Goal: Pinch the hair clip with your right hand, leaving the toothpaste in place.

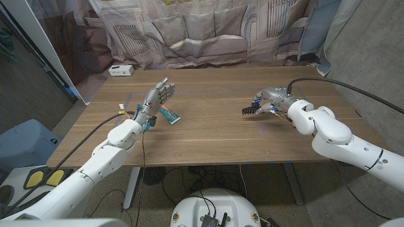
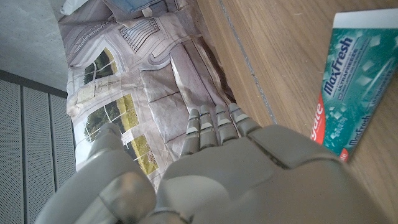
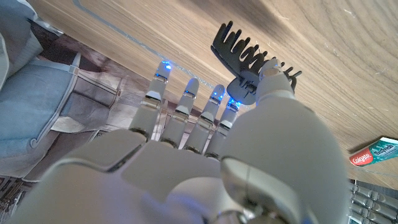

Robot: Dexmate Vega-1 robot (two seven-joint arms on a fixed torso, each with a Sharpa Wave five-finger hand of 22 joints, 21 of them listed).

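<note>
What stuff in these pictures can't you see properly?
- Hair clip: right wrist view, its grip end is hidden behind the right hand.
- Toothpaste: left wrist view, cut off by the picture's edge.
- White box: head view, too small to identify.

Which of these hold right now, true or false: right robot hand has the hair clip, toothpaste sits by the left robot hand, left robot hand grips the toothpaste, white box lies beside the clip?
1. The right robot hand pinches the hair clip. True.
2. The toothpaste lies on the table beside the left robot hand. True.
3. The left robot hand grips the toothpaste. False: its fingers are apart, holding nothing.
4. The white box lies beside the clip. False: it sits at the table's far left corner.
</note>
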